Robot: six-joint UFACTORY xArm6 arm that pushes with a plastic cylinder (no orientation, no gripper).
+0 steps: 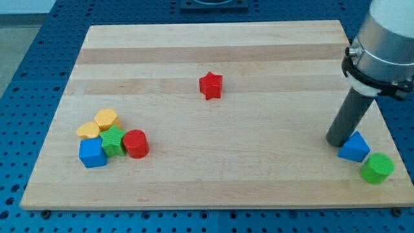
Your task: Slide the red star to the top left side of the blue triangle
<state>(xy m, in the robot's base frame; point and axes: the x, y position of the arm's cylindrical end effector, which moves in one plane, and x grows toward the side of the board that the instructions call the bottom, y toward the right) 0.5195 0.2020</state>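
The red star (211, 85) lies on the wooden board (213, 45), a little above the middle. The blue triangle (354, 147) lies near the view's right edge, low down. My tip (338, 142) stands on the board right next to the blue triangle's left side, touching or nearly touching it. The red star is far to the view's left of my tip and higher up.
A green cylinder (377, 168) sits just right of and below the blue triangle. At the lower left is a tight cluster: a yellow block (107, 119), a yellow-orange block (88, 131), a green star (114, 140), a red cylinder (136, 144) and a blue cube (92, 153).
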